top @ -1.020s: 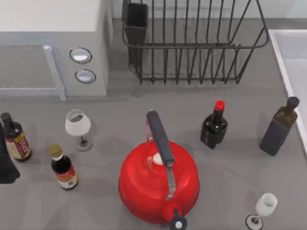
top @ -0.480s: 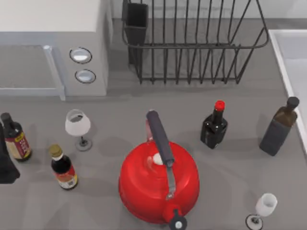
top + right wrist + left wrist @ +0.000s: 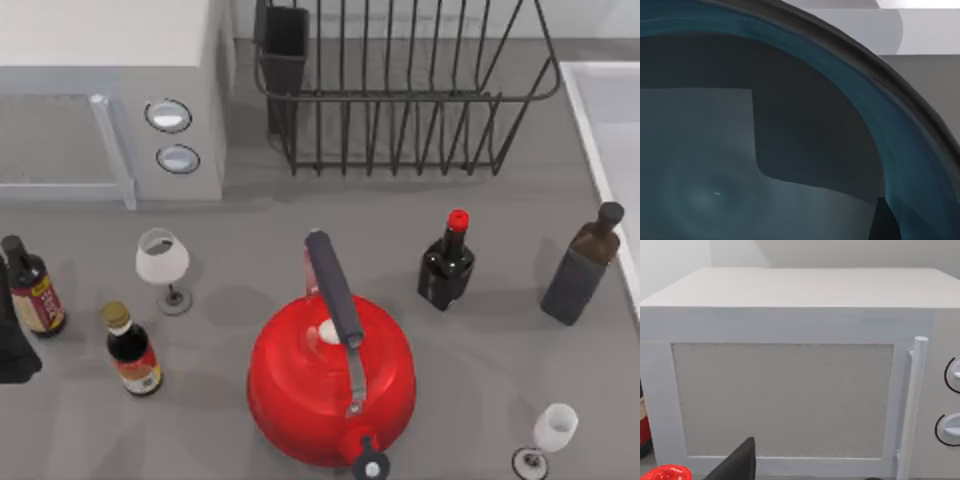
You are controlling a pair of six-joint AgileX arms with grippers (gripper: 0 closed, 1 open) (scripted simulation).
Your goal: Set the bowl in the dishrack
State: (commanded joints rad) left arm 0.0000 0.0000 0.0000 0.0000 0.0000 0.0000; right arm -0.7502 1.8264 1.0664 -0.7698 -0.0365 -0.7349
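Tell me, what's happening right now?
Left arm parked at table's left edge. Round teal-blue bowl close under right wrist camera. Black wire dishrack empty. Red kettle mid-table.

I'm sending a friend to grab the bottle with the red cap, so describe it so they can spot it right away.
Start at the big red kettle in the middle of the table. Toward the table's right, between the kettle and the dishrack, stands a squat dark bottle. It alone has a bright red cap; the taller dark bottle farther right has a black one.
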